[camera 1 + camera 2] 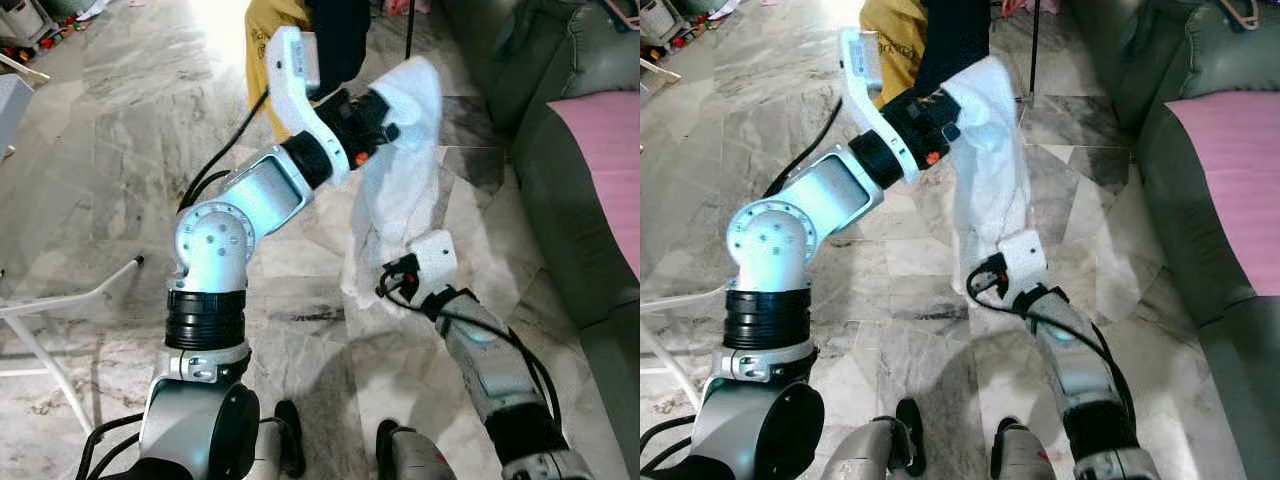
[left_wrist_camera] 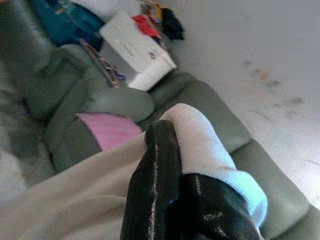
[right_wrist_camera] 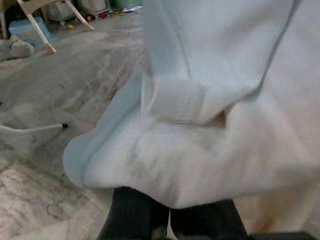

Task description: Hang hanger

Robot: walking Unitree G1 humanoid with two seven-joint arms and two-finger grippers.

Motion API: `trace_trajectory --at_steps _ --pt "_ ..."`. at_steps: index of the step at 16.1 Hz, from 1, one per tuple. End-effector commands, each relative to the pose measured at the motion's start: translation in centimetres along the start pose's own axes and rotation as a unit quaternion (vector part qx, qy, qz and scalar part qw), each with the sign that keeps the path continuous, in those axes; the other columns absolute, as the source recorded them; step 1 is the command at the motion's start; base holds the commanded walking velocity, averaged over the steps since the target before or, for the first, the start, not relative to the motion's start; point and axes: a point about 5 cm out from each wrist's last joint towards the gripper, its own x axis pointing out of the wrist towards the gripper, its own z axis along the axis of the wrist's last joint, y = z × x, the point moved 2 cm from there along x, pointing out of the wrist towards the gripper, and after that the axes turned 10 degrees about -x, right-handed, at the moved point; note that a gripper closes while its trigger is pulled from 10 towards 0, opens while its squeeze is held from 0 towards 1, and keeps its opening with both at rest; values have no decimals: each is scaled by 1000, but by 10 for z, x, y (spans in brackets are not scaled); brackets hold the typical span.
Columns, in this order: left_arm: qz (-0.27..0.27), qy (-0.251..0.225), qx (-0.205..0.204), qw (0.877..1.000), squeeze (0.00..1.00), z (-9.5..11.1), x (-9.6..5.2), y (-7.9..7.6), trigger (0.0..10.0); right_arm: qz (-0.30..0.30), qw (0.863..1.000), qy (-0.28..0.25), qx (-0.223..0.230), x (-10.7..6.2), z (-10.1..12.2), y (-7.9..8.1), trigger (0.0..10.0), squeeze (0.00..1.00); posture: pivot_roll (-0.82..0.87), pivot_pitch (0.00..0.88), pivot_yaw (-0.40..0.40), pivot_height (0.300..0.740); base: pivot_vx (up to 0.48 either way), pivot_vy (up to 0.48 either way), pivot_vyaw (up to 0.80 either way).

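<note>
Item: white knitted garment with ribbed hem, hanging in the air over the pale grey veined marble floor, stretched between both arms. A hanger-like shape can be made out on the sofa back, at the top right corner of the right eye view.

Left gripper: raised high at the garment's top end. In the left wrist view its black fingers lie pressed together over a fold of the white ribbed cloth, clamped on the garment.

Right gripper: lower, at the garment's bottom edge. In the right wrist view the ribbed hem drapes over the black fingers, which sit side by side under the cloth; whether they pinch it cannot be told.

Surroundings:
- Dark green leather sofa on the robot's right, with a pink cushion lying on its seat.
- Mustard-yellow garment and a dark garment hanging just behind the white garment.
- White tubular stand leg with black tip on the floor on the robot's left.
- White box with coloured items on it, resting on the sofa in the left wrist view.
</note>
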Motion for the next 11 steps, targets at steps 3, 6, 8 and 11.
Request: trace_trajectory --at_steps 3,6,8,11 --pt "28 -15 11 999 0 4 -4 11 10000 -71 997 17 -27 -15 -4 -24 0 0 -140 255 92 740 0 0 0" --pt "54 -27 35 998 0 6 -4 19 10000 -161 986 25 -45 -29 -2 -59 0 0 -140 252 88 740 0 0 0" --pt "99 -27 64 993 0 4 -8 36 10000 -216 974 12 -70 -37 12 -82 0 0 -143 250 90 740 0 0 0" --pt "154 -2 92 984 0 -14 -22 65 10000 -268 956 -27 -116 -47 44 -108 0 0 -148 251 92 740 0 0 0"
